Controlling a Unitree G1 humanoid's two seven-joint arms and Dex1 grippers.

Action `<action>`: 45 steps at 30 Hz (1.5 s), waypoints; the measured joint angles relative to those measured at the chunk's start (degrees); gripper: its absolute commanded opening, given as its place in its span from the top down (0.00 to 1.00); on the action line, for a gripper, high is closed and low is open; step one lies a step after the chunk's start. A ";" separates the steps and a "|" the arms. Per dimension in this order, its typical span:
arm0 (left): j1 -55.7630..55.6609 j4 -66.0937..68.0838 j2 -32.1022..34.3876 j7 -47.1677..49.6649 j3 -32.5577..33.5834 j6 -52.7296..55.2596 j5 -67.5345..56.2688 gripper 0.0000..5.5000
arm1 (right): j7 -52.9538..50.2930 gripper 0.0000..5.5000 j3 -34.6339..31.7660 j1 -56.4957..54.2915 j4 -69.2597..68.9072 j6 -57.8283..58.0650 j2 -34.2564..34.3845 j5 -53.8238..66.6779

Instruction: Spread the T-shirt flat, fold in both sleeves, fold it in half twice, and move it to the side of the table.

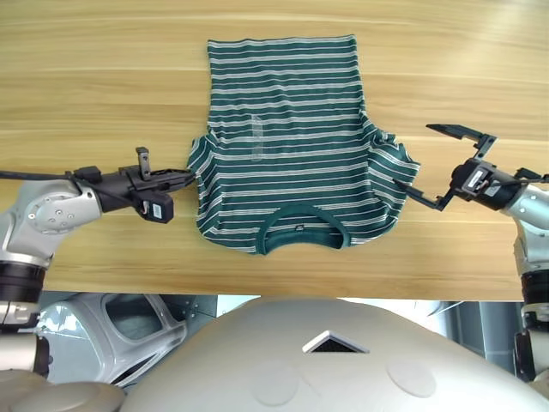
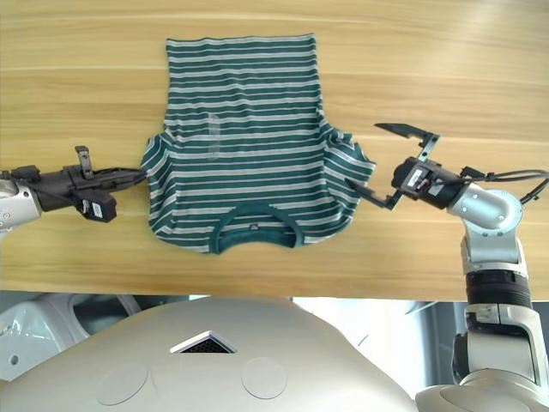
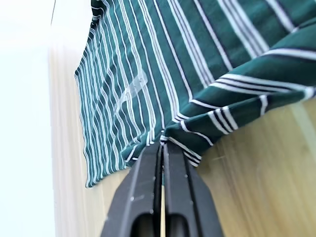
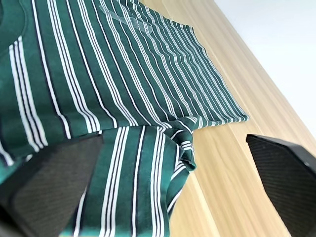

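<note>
Nearest the head camera is the front edge of the wooden table (image 1: 103, 77), whose top carries everything else. On it lies the green, white-striped T-shirt (image 1: 292, 129), a little toward the near side and roughly central between the arms. Its long axis runs straight away from the robot, with the collar (image 1: 302, 230) pointing at the robot and the hem (image 1: 283, 41) at the far end. The body is mostly flat. The right sleeve (image 1: 391, 160) is bunched and partly turned over, and the left sleeve (image 1: 202, 156) is drawn outward. The right gripper (image 1: 413, 154) is spread wide and grasps nothing; one finger reaches the right sleeve's edge, the other stands out over bare wood. The left gripper (image 1: 190, 177) is pinched tight on the left sleeve's hem.
</note>
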 measured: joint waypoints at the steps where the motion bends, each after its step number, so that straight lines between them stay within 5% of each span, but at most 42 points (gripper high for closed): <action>1: -1.14 0.74 -0.19 0.35 -0.29 -0.75 0.86 1.00 | 0.00 0.02 0.19 -0.02 0.02 0.00 0.24 -0.05; 45: -13.51 -2.83 -11.72 2.26 -13.80 -1.77 5.37 1.00 | -1.20 0.02 1.64 -0.87 1.21 -0.22 1.36 -1.40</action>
